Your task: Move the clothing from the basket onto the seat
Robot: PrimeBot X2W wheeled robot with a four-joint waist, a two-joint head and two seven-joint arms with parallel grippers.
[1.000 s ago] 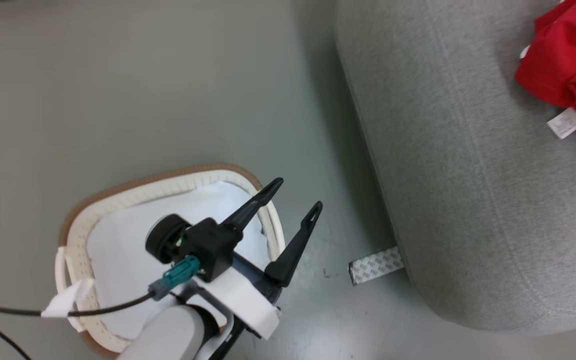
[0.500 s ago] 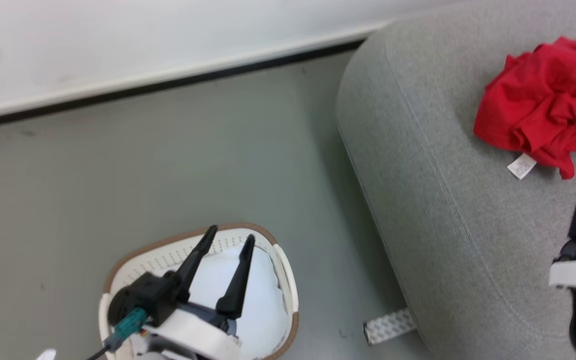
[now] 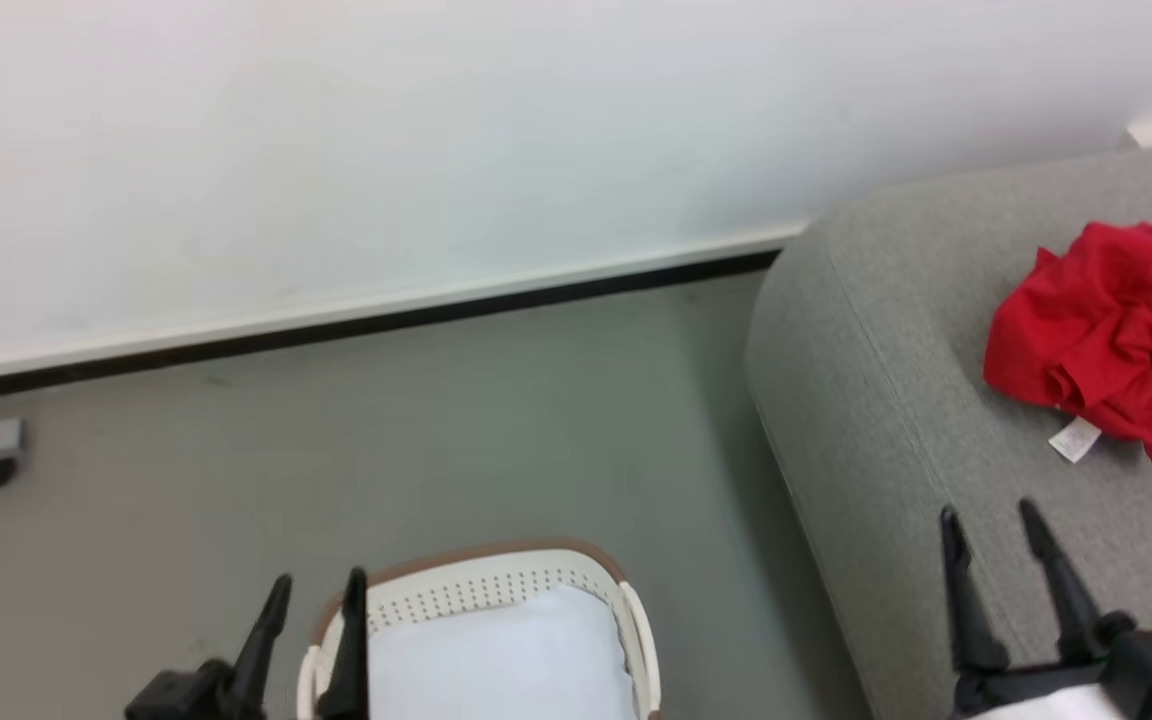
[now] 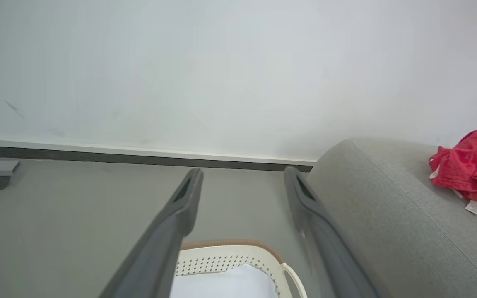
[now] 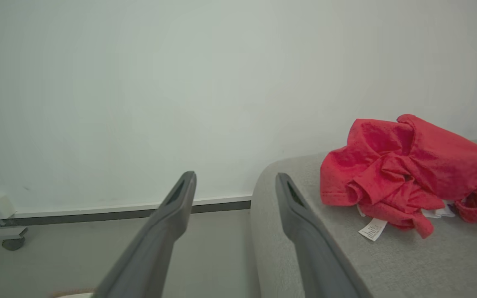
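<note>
Since a second ago my head camera lifted (white wall (image 3: 436, 150) now visible). Crumpled bright red fabric clothing (image 3: 1106, 330) lies on the large grey woven sofa seat (image 3: 896, 400). The cream-white perforated plastic basket (image 3: 496, 590) holds, I think, only white lining (image 3: 496, 660). My left gripper (image 3: 319, 580) and right gripper (image 3: 989, 512) are spread, holding nothing.

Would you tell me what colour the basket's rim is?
Brown; the basket rim shows best in the head view.

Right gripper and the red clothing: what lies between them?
In the head view, the bare grey seat lies between the right gripper and the clothing; nothing else.
</note>
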